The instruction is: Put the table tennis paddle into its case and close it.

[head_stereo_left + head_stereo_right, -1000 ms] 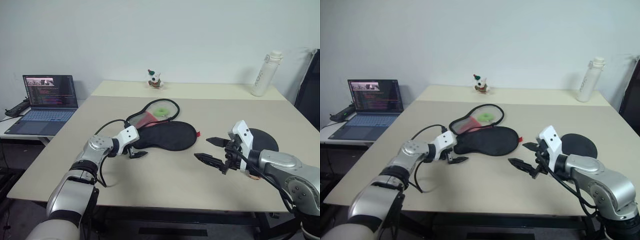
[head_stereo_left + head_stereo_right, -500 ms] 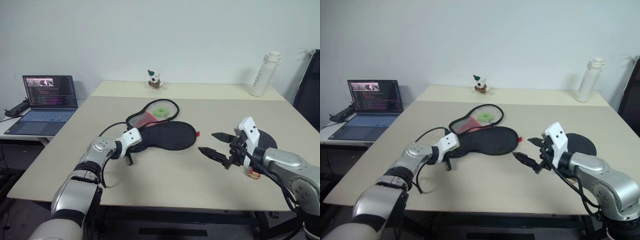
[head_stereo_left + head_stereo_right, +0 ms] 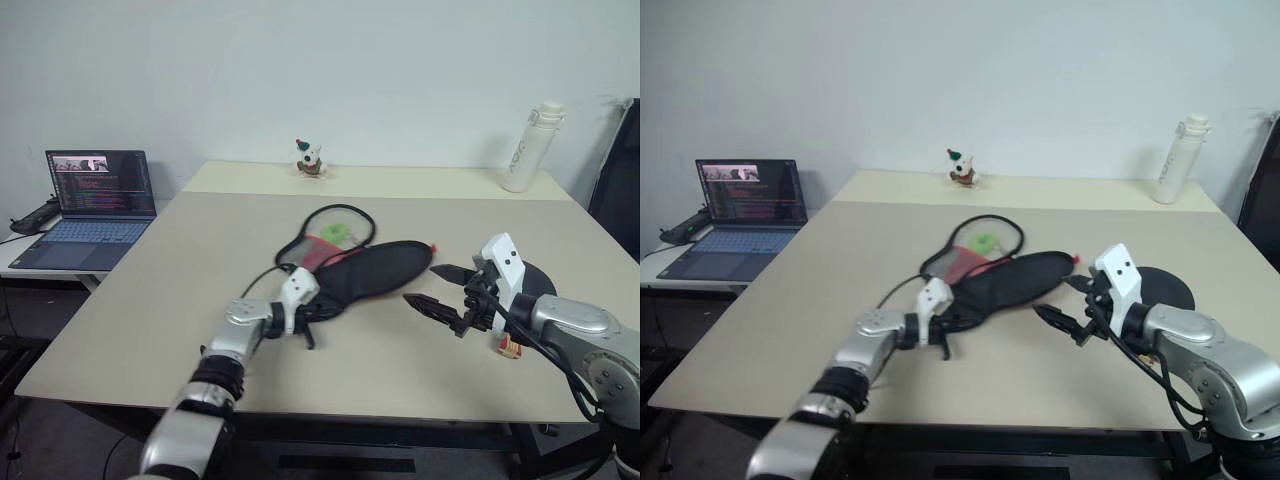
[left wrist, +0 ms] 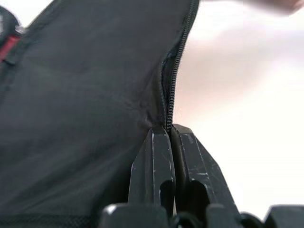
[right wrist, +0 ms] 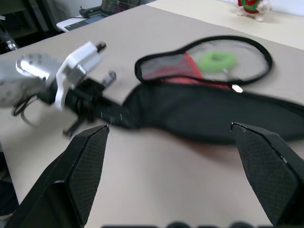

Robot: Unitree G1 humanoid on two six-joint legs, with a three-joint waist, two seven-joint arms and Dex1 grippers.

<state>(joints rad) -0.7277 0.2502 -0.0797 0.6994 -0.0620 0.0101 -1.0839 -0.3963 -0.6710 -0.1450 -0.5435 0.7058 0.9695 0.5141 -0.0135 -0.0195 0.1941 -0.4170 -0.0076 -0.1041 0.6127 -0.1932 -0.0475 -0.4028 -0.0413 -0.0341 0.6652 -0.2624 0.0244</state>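
The case point(image 3: 375, 268) lies open in the middle of the table, its black half slanting up to the right and its mesh flap point(image 3: 335, 232) with a red panel and a green ring point(image 5: 217, 61) behind it. My left gripper point(image 3: 316, 314) is shut on the case's narrow end; in the left wrist view its fingertips point(image 4: 161, 142) pinch the black fabric beside the zipper point(image 4: 176, 71). My right gripper point(image 3: 440, 288) hovers open just right of the case, with nothing between its fingers point(image 5: 90, 161). The paddle's black face point(image 3: 545, 280) lies behind that hand, and the red-marked end of its handle point(image 3: 508, 346) shows below it.
A laptop point(image 3: 95, 195) sits on a side table at the left. A white water bottle point(image 3: 525, 145) and a small figurine point(image 3: 310, 158) stand along the far side of the table. A dark chair back point(image 3: 620, 170) is at the right edge.
My left gripper shut on the case's narrow end and dragged it to the right, swinging the case toward my right gripper. The right gripper stayed open and nearly still.
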